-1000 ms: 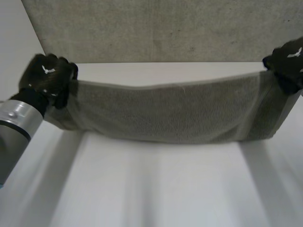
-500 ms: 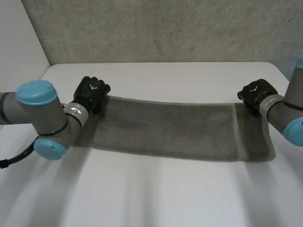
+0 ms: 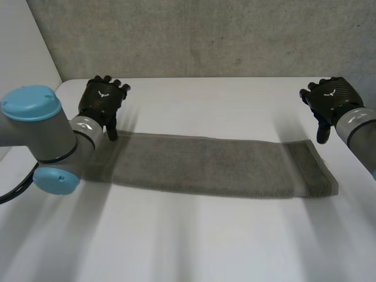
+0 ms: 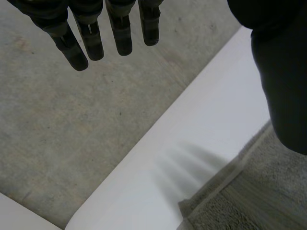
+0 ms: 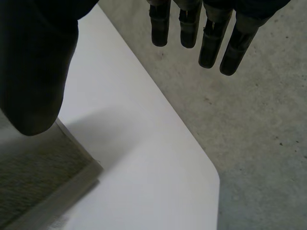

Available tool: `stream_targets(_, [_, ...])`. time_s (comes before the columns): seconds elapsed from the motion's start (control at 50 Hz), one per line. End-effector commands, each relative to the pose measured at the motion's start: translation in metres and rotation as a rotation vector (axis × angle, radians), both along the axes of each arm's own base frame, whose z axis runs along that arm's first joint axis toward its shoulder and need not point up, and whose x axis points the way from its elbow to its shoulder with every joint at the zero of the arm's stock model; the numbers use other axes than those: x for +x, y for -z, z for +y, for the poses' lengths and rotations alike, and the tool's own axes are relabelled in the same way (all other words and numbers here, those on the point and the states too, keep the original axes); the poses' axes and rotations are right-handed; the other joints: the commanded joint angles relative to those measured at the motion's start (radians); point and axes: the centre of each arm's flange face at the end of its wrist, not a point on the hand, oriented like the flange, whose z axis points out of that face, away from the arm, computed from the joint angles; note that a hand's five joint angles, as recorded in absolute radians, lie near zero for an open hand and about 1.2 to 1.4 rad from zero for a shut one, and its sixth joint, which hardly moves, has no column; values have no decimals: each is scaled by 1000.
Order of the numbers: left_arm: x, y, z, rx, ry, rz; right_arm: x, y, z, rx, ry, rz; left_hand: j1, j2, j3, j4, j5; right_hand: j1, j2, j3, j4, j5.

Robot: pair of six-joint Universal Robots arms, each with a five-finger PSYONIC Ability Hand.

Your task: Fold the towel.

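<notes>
1. The towel [image 3: 211,167] lies flat on the white table [image 3: 194,241] as a long, narrow band. In the head view its long axis runs from 9 o'clock to 3 o'clock, with the 3 o'clock end a little nearer the camera.
2. The left hand [image 3: 103,101] hovers just beyond the band's 9 o'clock end, so the towel lies at about 4 o'clock from it.
3. The right hand [image 3: 330,100] hovers just beyond the 3 o'clock end, so the towel lies at about 8 o'clock from it.
4. Each hand is near its own short end and well apart from the other; neither is nearer the middle.
5. The left hand is spread, its fingers [image 4: 91,40] straight and its thumb [image 4: 280,72] held wide. It holds nothing, and a towel corner lies under the thumb. I cannot tell whether they touch.
6. The right hand is also spread and empty, with a towel corner just beside its thumb tip.
7. The next fold probably carries one short end across to the other along the long axis, so a hand must first come down and pinch its end.
</notes>
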Motion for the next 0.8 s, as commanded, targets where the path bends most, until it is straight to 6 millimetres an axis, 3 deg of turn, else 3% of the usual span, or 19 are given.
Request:
stream_targets(0.02, [11,-6,10,33,-16,53,-1,0,33,56,-34,-48,-89,-85,-70,-87,-220,-59,-75,-72,-82,-60])
stream_targets(0.06, [21,-8,15,56,-24,77,0,6,46,98,-58,-69,-89,-85,-70,-87,-220,-59,-75,-72,-82,-60])
stream_targets(0.18, [25,0,32,148,61,159,-11,21,53,184,-33,-119,-89,-85,-70,-87,-220,-59,-75,-72,-82,-60])
stream_targets(0.3, [32,12,44,278,105,289,-29,40,48,272,-5,-191,-89,-85,-70,-87,-220,25,9,12,2,24])
stream_targets(0.36, [34,18,48,320,97,326,-36,60,41,335,3,-206,-89,-85,-70,-87,-220,104,88,91,81,103])
stream_targets(0.44, [34,19,49,322,98,332,-43,79,33,384,26,-201,-89,-85,-70,-87,-220,142,126,129,119,141])
stream_targets(0.62, [35,20,48,321,97,331,-51,99,23,431,58,-198,-89,-85,-70,-87,-220,286,270,273,263,285])
stream_targets(0.66, [35,20,48,321,97,331,-51,102,20,432,58,-195,-89,-85,-70,-87,-220,590,573,576,566,588])
stream_targets(0.68, [35,20,48,321,97,331,-51,102,20,432,58,-195,-89,-85,-70,-87,-220,592,575,578,568,590])
stream_targets(0.72, [35,20,48,321,97,331,-53,100,17,421,69,-189,-89,-85,-70,-87,-220,1156,1139,1142,1132,1154])
stream_targets(0.76, [35,21,49,322,95,330,-57,99,14,405,92,-176,-89,-85,-70,-87,-220,1163,1147,1150,1140,1162])
stream_targets(0.8, [35,21,49,322,95,330,-74,89,3,339,186,-134,-89,-85,-70,-87,-220,1163,1147,1150,1140,1162])
